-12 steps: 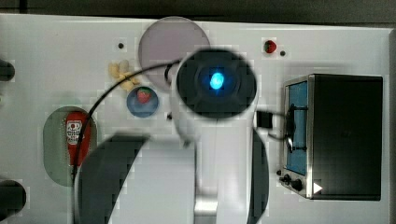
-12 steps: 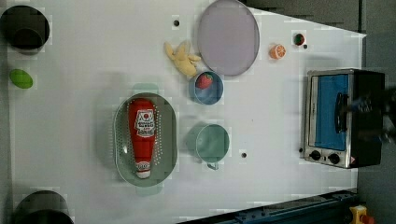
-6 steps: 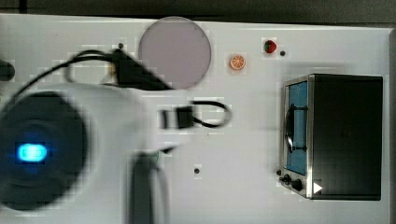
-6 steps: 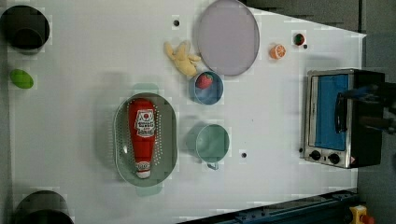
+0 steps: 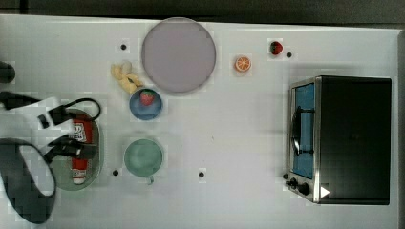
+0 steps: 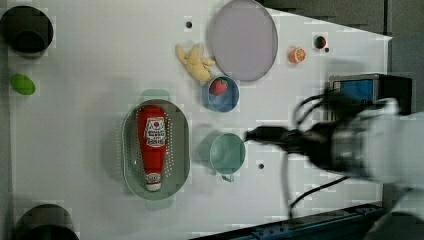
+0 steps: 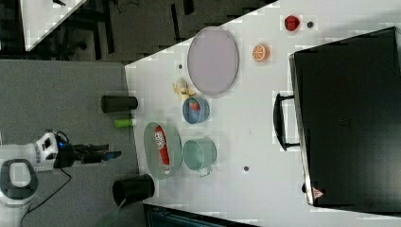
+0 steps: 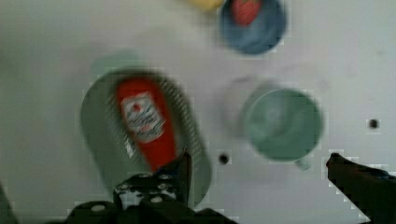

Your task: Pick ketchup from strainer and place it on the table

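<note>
From the top view's left, my claw (image 5: pixel 71 136) hangs spread wide over the ketchup bottle (image 6: pixel 152 145) lying in the strainer (image 6: pixel 177 150); descending off-centre, I'd risk catching that rim or bumping the green cup (image 6: pixel 227 152).

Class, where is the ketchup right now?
The ketchup lies inside the strainer, at the left view's left of the green cup.

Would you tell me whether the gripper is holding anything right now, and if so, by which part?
Nothing is held: the gripper is open and empty, and the ketchup lies in the strainer.
</note>
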{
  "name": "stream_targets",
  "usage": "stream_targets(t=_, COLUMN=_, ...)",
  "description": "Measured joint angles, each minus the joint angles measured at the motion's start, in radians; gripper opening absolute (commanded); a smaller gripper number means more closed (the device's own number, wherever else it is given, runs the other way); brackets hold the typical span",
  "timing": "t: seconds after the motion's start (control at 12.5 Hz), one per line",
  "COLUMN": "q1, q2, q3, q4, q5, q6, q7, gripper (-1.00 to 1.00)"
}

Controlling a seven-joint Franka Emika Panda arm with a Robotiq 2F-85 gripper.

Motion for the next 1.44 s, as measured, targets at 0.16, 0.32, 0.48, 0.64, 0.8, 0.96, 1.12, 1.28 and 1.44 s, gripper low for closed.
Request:
stream_targets(t=0.16, q1=0.001, q2=0.048, q3=0.075, q4=-0.021, q5=-0.002, q6=0.025, q7=0.002, gripper=1.0)
stream_targets(t=0.32, q1=0.006, q2=0.081, q3=0.124, q4=-0.062, q5=-0.003, q6=0.128, q7=0.002, gripper=1.0)
stream_targets(t=0.48, q1=0.026, q2=0.129, q3=0.146, q4=-0.122, q5=-0.056, q6=0.302, q7=0.002, gripper=1.0)
stream_targets(t=0.64, q1=0.043, q2=0.184, q3=0.149, q4=-0.173, q5=-0.12, q6=0.448, q7=0.002, gripper=1.0)
stream_targets(t=0.8, q1=0.042, q2=0.231, q3=0.142, q4=-0.229, q5=-0.178, q6=0.562, q7=0.003, gripper=1.0)
stream_targets(t=0.96, q1=0.041, q2=0.314, q3=0.127, q4=-0.253, q5=-0.216, q6=0.646, q7=0.003, gripper=1.0)
stream_targets(t=1.12, q1=0.037, q2=0.413, q3=0.116, q4=-0.267, q5=-0.232, q6=0.735, q7=0.003, gripper=1.0)
stream_targets(t=1.28, q1=0.03, q2=0.489, q3=0.114, q4=-0.272, q5=-0.266, q6=0.79, q7=0.009, gripper=1.0)
stream_targets(t=1.44, q1=0.035, q2=0.533, q3=0.103, q4=-0.276, q5=-0.278, q6=0.809, q7=0.018, gripper=1.0)
